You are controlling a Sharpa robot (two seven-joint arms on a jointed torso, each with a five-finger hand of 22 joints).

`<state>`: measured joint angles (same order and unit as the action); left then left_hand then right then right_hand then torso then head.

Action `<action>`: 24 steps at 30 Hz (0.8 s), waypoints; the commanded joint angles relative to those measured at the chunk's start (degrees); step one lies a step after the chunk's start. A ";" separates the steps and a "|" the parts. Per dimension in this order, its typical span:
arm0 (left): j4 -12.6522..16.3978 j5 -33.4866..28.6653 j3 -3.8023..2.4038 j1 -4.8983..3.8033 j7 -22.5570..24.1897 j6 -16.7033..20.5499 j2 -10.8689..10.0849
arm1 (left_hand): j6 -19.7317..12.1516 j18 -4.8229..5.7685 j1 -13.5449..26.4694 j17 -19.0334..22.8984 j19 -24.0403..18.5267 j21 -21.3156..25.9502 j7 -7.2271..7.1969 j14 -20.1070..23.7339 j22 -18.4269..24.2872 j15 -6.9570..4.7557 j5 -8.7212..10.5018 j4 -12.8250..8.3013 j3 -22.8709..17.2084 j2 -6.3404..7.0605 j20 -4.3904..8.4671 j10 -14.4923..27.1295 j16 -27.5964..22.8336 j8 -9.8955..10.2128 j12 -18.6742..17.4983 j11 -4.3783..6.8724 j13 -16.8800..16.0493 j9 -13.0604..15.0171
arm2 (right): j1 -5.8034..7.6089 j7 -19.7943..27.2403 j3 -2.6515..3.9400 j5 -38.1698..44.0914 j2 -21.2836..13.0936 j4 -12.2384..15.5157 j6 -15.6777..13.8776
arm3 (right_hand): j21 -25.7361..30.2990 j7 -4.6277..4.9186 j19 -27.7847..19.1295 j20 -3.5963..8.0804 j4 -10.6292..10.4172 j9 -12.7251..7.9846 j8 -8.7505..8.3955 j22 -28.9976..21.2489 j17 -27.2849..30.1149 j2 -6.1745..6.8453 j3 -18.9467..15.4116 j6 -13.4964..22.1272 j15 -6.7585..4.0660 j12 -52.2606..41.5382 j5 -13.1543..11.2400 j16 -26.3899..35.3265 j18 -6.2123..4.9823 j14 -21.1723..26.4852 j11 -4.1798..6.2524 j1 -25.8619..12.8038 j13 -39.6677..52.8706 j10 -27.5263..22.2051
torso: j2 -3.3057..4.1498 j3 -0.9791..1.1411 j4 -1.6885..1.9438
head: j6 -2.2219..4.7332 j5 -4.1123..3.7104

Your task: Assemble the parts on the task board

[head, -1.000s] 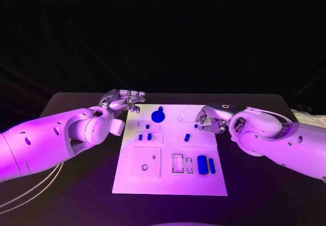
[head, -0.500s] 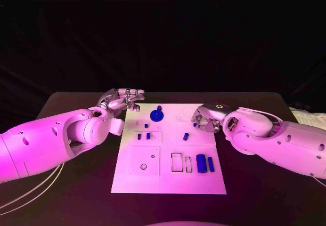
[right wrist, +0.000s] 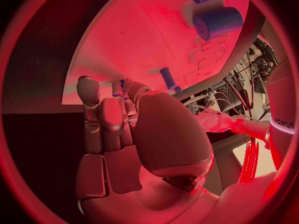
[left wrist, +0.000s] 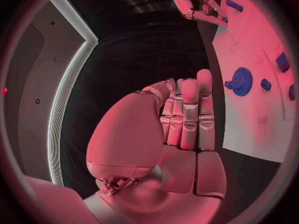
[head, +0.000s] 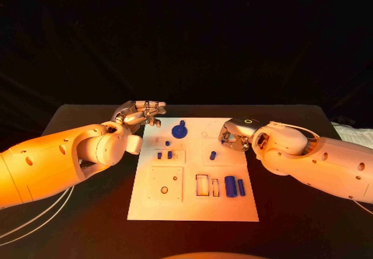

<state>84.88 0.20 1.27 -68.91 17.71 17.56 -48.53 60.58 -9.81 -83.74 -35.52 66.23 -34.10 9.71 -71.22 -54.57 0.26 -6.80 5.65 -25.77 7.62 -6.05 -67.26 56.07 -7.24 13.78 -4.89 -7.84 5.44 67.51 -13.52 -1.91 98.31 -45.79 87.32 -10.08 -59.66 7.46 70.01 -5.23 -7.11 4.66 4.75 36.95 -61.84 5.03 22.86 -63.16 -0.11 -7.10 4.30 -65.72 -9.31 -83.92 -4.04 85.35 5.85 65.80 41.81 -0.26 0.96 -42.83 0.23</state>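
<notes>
**Right hand at the board's far right, small blue peg apparently in its fingertips**

You have the task board (head: pixel 194 208) flat in the middle of the black table (head: pixel 70 116), a white plate with shallow cut-outs. The blue parts sit on it: a gear (head: pixel 179 131) near the far edge, 2 short pegs (head: pixel 165 155) in a small pocket on the left, 1 peg (head: pixel 212 155) mid-board, a thick cylinder (head: pixel 230 186) and a thin bar (head: pixel 242 187) near the right.

Your right hand (head: pixel 235 136) hangs over the far right of the board, fingers curled in. In the right wrist view a small blue peg (right wrist: pixel 116 88) shows at its fingertips (right wrist: pixel 88 90); it looks pinched, though the contact is mostly hidden. Your left hand (head: pixel 142 115) hovers just off the board's far left corner, fingers (left wrist: pixel 189 109) held straight and close together, holding nothing.

Handling, as a judgement: the parts look like hard plastic, light, stiff and smooth, so they can slip or roll. Pinch pegs across the shaft, near the middle. Take the cylinder across its width, the gear by its rim. The board is likely light too, so press straight down or it may slide.
</notes>
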 commanded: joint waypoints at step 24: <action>0.61 0.54 -0.03 0.04 0.15 -1.15 0.09 | -0.38 -0.69 -0.67 0.56 0.46 0.50 -0.13 0.75 0.23 -0.01 -0.10 -1.08 0.05 -0.24 -0.06 0.50 -0.45 -0.19 0.68 -0.03 -0.28 -0.11 | -1.51 -2.55 -0.26 6.73 -0.37 2.56 -7.43 | -3.76 -1.12 3.12 0.70 2.21 0.83 1.43 4.92 -2.67 -0.37 2.44 -3.32 -1.35 -0.80 -1.42 -3.02 1.08 -2.31 1.15 -1.10 -1.12 3.30 | -0.04 -0.01 0.08 | -0.34 -0.20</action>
<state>85.43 0.38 1.28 -68.88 17.59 17.42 -48.53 60.57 -9.80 -83.97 -35.02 66.23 -33.83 9.70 -70.88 -54.39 0.31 -6.80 4.96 -25.69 7.39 -6.05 -67.26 55.74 -7.23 14.16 -4.90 -8.02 5.40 66.01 -16.30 -2.23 104.40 -46.16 89.34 -13.94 -63.05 6.07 72.66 -4.62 -4.90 5.59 6.21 41.82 -64.46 5.07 25.07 -66.42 -0.95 -8.12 3.06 -68.43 -9.31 -83.93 -2.84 84.21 4.69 68.87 41.76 -0.27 1.02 -43.15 0.01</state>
